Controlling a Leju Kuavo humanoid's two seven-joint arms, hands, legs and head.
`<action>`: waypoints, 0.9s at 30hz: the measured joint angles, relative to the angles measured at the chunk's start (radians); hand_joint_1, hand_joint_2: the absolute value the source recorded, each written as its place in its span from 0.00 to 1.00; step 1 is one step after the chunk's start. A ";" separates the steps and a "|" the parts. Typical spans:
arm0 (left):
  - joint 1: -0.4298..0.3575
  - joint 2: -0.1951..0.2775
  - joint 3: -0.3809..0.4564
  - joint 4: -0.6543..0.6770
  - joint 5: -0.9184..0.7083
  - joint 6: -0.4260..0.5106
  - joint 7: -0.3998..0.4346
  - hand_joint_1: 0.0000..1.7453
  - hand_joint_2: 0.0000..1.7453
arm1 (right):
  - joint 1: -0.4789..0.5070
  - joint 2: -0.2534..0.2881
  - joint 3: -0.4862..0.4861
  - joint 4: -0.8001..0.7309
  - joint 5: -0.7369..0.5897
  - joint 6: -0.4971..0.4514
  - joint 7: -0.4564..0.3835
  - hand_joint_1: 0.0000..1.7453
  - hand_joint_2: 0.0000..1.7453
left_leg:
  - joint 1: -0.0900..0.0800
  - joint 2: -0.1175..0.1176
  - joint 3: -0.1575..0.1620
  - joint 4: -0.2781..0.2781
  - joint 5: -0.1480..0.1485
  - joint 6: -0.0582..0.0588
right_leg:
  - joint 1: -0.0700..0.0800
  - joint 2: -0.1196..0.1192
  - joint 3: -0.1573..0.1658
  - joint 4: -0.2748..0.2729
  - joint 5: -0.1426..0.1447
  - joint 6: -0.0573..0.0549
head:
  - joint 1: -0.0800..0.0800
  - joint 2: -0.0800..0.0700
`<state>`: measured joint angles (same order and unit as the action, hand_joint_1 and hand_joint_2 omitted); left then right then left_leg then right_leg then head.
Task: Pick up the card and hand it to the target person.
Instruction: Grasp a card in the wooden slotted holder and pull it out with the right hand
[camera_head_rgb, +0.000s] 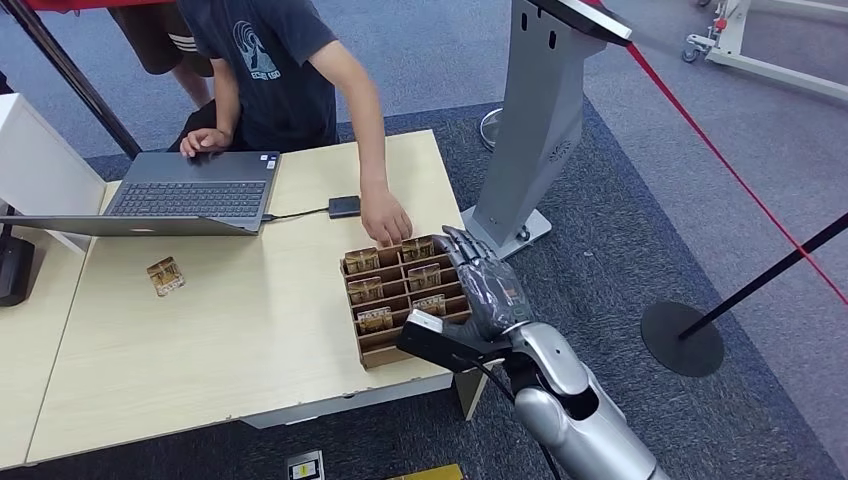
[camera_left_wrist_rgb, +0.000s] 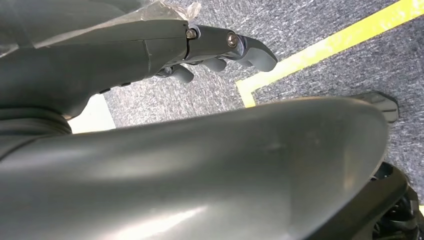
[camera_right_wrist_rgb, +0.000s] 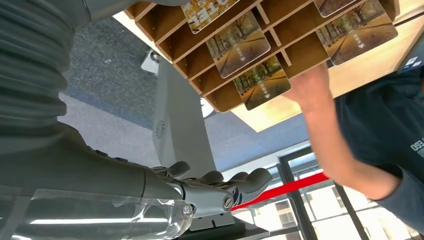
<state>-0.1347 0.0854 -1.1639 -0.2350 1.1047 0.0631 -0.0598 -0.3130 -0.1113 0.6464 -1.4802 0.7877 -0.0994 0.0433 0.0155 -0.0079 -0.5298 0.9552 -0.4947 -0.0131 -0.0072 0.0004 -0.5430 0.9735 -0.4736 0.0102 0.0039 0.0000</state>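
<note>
From the head camera, my right hand (camera_head_rgb: 487, 285) hovers beside the card rack (camera_head_rgb: 405, 296), fingers apart, holding nothing; a person's hand (camera_head_rgb: 385, 220) touches its far edge. Left wrist: left hand (camera_left_wrist_rgb: 220, 52) hangs curled and empty. Right wrist: cards (camera_right_wrist_rgb: 239, 43) stand slotted. I'm at the reach step; next comes pinching one card.

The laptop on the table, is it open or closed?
Open. The laptop shows its keyboard facing up, and a person's hand rests at its far edge.

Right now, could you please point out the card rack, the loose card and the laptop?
card rack (camera_head_rgb: 372, 352): head view, bare front slots.
loose card (camera_head_rgb: 165, 275): head view, card's middle.
laptop (camera_head_rgb: 190, 196): head view, keyboard.
</note>
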 joint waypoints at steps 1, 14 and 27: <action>0.000 0.000 0.000 0.000 -0.001 0.000 0.003 0.00 0.00 | -0.006 0.001 0.006 0.008 0.002 -0.006 0.004 0.03 1.00 | 0.000 0.000 0.000 0.000 0.000 0.000 | 0.000 0.000 0.000 0.000 0.000 0.000 | 0.000 0.000; 0.001 0.000 0.000 0.000 0.003 0.005 0.016 0.00 0.00 | -0.020 0.013 0.042 0.077 0.082 -0.107 0.112 0.99 1.00 | 0.000 0.000 0.000 0.000 0.000 0.000 | 0.000 0.000 0.000 0.000 0.000 0.000 | 0.000 0.000; 0.001 0.000 0.000 0.000 0.003 0.008 0.015 0.00 0.00 | -0.064 0.085 0.075 0.202 0.212 -0.158 0.206 0.48 1.00 | 0.000 0.000 0.000 0.000 0.000 0.000 | 0.000 0.000 0.000 0.000 0.000 0.000 | 0.000 0.000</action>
<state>-0.1339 0.0851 -1.1639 -0.2350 1.1077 0.0709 -0.0451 -0.3766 -0.0266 0.7216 -1.2780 0.9998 -0.2571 0.2496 0.0155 -0.0078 -0.5295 0.9551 -0.4947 -0.0131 -0.0072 0.0004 -0.5428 0.9737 -0.4736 0.0102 0.0041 0.0000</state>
